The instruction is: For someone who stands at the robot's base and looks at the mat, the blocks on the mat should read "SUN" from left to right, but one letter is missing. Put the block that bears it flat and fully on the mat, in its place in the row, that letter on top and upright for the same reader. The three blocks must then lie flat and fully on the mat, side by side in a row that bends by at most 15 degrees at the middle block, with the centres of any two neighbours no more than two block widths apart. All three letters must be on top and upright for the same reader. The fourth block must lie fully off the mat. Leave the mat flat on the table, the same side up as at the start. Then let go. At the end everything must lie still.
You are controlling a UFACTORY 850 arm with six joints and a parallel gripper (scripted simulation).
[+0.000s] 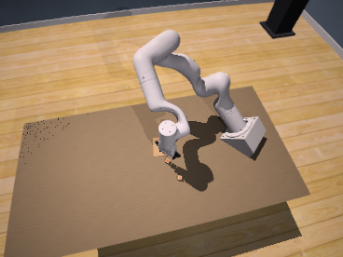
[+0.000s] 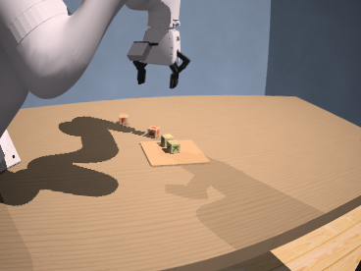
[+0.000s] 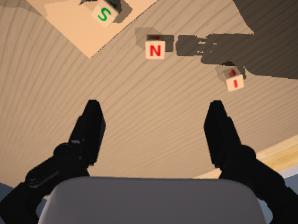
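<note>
The tan mat (image 3: 72, 31) (image 2: 192, 156) (image 1: 156, 147) lies flat on the table. Two blocks with green letters stand on it side by side: the U block (image 2: 174, 146) and the S block (image 3: 104, 12) (image 2: 167, 139). The N block (image 3: 154, 50) (image 2: 153, 131) (image 1: 167, 160), with a red letter on top, lies on the table just off the mat's edge, next to the S block. A fourth block (image 3: 234, 83) (image 2: 124, 119) (image 1: 179, 178) with a red mark lies farther off. My gripper (image 3: 154, 112) (image 2: 158, 80) (image 1: 170, 154) is open and empty, and hangs high above the table near the N block.
The arm's base (image 1: 244, 132) stands at the table's right rear. The arm casts a wide shadow (image 2: 83, 162) over the table beside the blocks. The table's edge (image 2: 314, 221) runs in front of the mat.
</note>
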